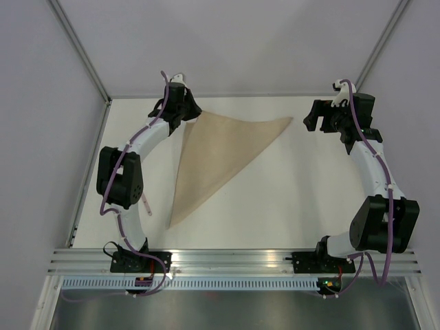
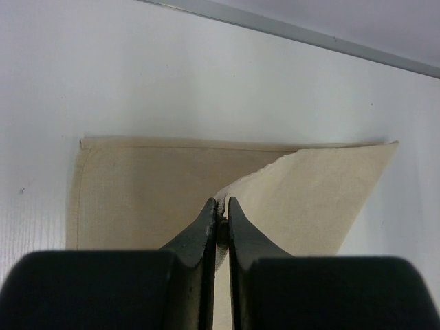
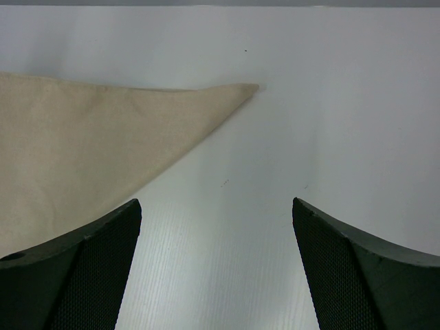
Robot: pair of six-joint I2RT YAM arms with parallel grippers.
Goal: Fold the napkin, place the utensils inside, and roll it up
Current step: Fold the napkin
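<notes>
Napkin [image 1: 220,148] sits folded into a triangle on the table [image 1: 289,199], left one's got it, right one's just hanging there

Starting nearest the arm bases: a slim pale utensil [image 1: 146,204] lies just beside the left arm's elbow, a bit left of the napkin's near tip, not touching it. From that tip the tan cloth widens toward the back of the table, flat, with one long point sticking out to the right. At the far left corner the left gripper [image 2: 220,206] is clenched tight on a lifted flap of the napkin, with cloth pinched between the jaws. The right gripper [image 3: 216,206] has its jaws spread wide, holding nothing, just beyond the napkin's right point and clear of it
</notes>
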